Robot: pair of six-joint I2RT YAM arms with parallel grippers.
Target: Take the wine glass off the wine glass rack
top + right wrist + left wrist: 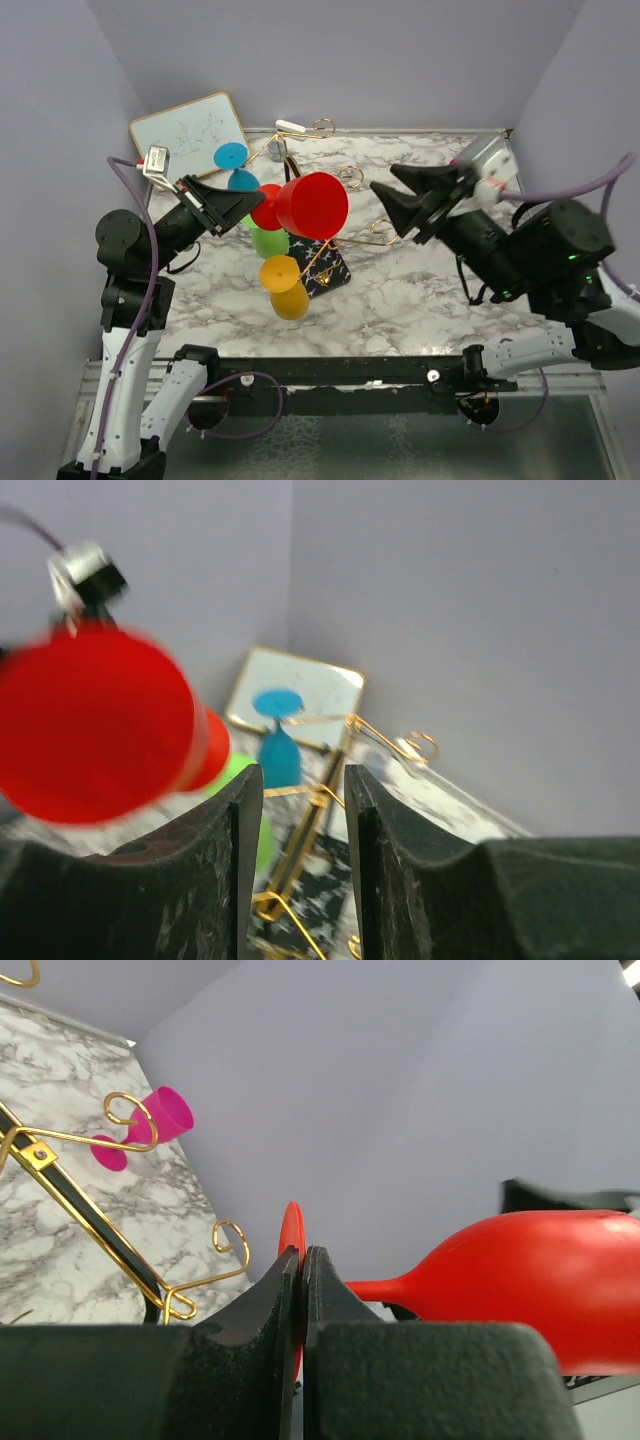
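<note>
My left gripper (240,212) is shut on the flat foot (291,1232) of a red wine glass (312,205) and holds it on its side in the air, bowl (540,1280) pointing right. The left wrist view shows the foot pinched between my jaws (302,1255), apart from the gold arms. The wine glass rack (322,262), gold wire on a black speckled base, stands just below and behind the glass. My right gripper (383,180) is open and empty, right of the red bowl; the right wrist view (304,780) shows the red glass (90,725) at its left.
On the rack hang a blue glass (235,165), a green one (268,240) and a yellow one (285,285); a magenta one (150,1125) is on the table at the back right. A framed whiteboard (190,135) leans at the back left. Purple walls close in three sides.
</note>
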